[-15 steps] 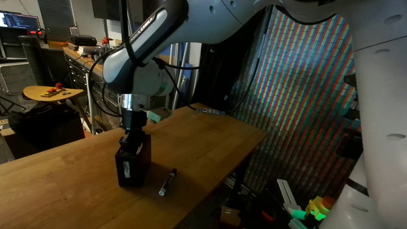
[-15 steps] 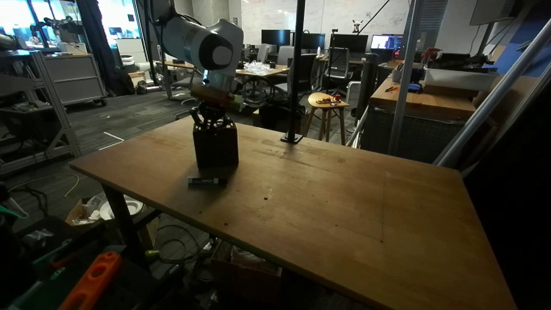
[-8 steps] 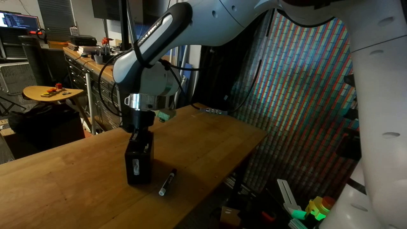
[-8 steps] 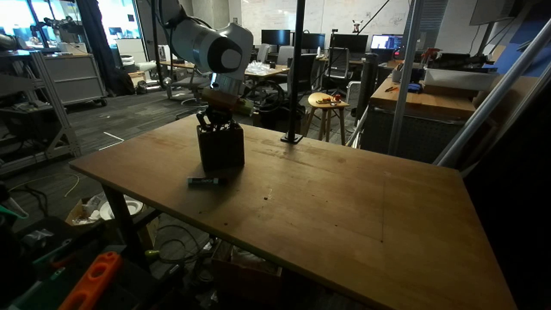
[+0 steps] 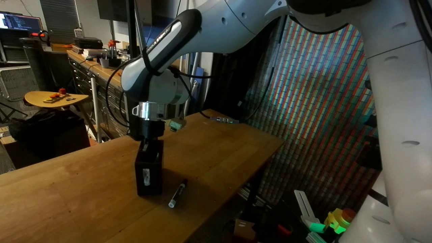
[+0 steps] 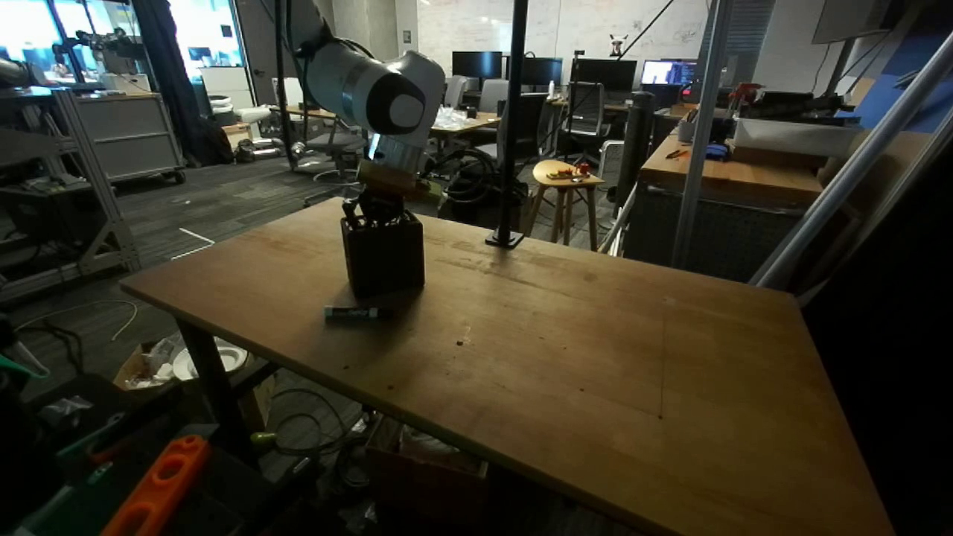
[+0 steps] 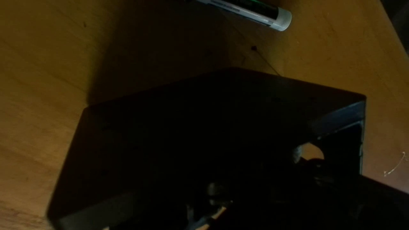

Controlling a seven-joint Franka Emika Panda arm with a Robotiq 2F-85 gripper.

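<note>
Here, the clenched fingers (image 6: pixel 355 214) sit inside the black box (image 6: pixel 386 258), near the marker (image 5: pixel 177 194).

Looks dim across the table (image 6: pixel 566 357) around the black box (image 6: pixel 383 257). Flares to white at the windows (image 6: pixel 197 30) far behind the black box in an exterior view. Gleams on the patterned backdrop (image 5: pixel 320 64) beyond the black box. Throws a soft shadow from the black box toward the marker (image 7: pixel 252 9). Turns soft in the wrist view, losing the black box's inside in blackness.
</note>
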